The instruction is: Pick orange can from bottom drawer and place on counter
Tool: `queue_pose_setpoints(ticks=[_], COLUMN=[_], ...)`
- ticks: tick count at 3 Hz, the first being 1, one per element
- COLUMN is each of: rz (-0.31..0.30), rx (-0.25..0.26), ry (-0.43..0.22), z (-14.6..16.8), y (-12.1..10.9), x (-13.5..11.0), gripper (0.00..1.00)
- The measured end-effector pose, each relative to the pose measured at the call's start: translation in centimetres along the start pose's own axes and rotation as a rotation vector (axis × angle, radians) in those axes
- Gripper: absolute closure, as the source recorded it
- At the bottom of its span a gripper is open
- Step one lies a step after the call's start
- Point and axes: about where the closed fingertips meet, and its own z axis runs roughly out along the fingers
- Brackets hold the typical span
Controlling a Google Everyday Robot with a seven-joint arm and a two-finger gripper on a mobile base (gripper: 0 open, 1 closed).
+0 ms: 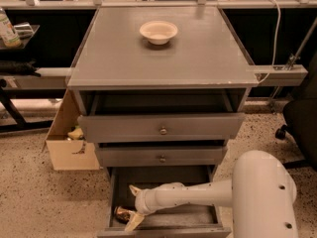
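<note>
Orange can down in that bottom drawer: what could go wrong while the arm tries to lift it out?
The gripper is open in the bottom drawer with the orange can just at its fingertips, so a shallow grip might slip or nudge it away. Rising, the arm could catch the middle drawer front just above. On the counter, it may bump the white bowl.
</note>
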Motion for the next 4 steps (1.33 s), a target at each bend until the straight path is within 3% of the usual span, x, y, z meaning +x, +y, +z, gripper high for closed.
queue_pose_setpoints(ticks=[2, 4], rz=[0.003, 0.027], rx=[-0.003, -0.001], ry=[-0.012, -0.053], z=[1.1, 3.2], y=[-0.2, -1.9], x=[0.6, 1.6], gripper=[0.0, 0.0])
